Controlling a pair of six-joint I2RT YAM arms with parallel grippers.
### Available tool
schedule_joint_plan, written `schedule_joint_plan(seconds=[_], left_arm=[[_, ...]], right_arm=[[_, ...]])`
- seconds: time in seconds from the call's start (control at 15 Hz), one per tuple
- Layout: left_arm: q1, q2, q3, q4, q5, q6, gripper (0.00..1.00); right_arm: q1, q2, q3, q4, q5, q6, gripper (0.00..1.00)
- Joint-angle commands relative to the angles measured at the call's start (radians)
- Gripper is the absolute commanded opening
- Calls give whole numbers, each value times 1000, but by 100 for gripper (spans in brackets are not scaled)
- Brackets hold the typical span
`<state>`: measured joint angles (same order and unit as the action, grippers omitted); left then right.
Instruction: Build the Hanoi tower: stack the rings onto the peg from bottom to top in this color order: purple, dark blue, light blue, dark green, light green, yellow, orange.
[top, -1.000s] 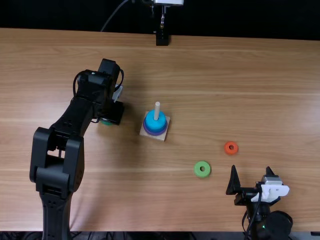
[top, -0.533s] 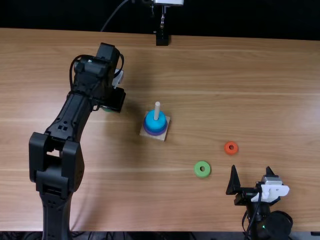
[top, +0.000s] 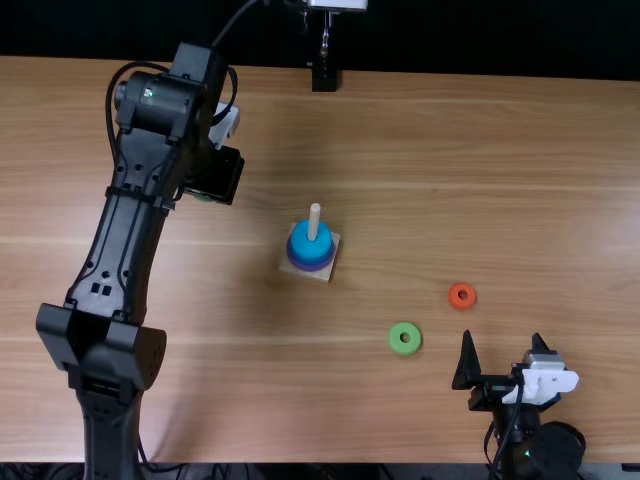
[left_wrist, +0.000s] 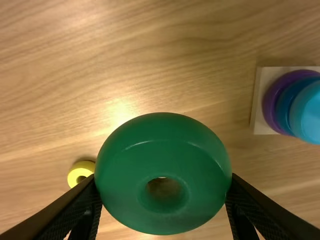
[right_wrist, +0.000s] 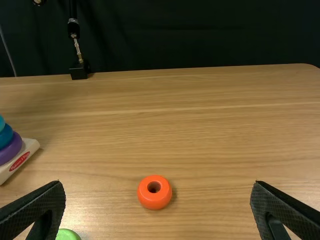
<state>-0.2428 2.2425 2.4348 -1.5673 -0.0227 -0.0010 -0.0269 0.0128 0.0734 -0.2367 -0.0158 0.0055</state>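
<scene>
Pinching the dark green ring (left_wrist: 162, 162) between its two fingers, my left tool (top: 214, 175) is off to the left of the peg (top: 314, 223) in the top view, and farther from the table's near edge than the peg is. In my left wrist view the ring sits snugly with a finger touching each side, its hole turned toward the camera. My right tool (top: 502, 345) is at the near right part of the table (top: 550, 180), its fingers spread wide apart.

Three rings are on the peg: the purple ring (left_wrist: 270, 102) lowest, the dark blue ring (left_wrist: 283, 107) next, and the light blue ring (left_wrist: 310, 112) topmost, with the pale peg standing up out of it. The square base (top: 321, 275) lies flat under them, turned a little askew to the table's edges.

Between the stack and my right tool, the light green ring (top: 397, 342) lies flat on the table. The orange ring (right_wrist: 154, 199) lies near it, farther right and a bit farther from me. I see the yellow ring (left_wrist: 76, 171) on the table in my left wrist view, partly hidden behind one finger, across the held ring from the stack
</scene>
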Motion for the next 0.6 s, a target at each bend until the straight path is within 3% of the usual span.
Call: schedule_joint_plan(seconds=[0.0,0.33,0.53], left_arm=[[-44,-69,6,-4,12,-5,11],[-139,-219,-246,233,12,-12,10],[-171,-305,-392,378,12,-62,10]], right_arm=[[-11,-13,-53,-74,-3,2,100],[-13,-13,-53,-74,-3,2,100],[-11,-13,-53,-74,-3,2,100]])
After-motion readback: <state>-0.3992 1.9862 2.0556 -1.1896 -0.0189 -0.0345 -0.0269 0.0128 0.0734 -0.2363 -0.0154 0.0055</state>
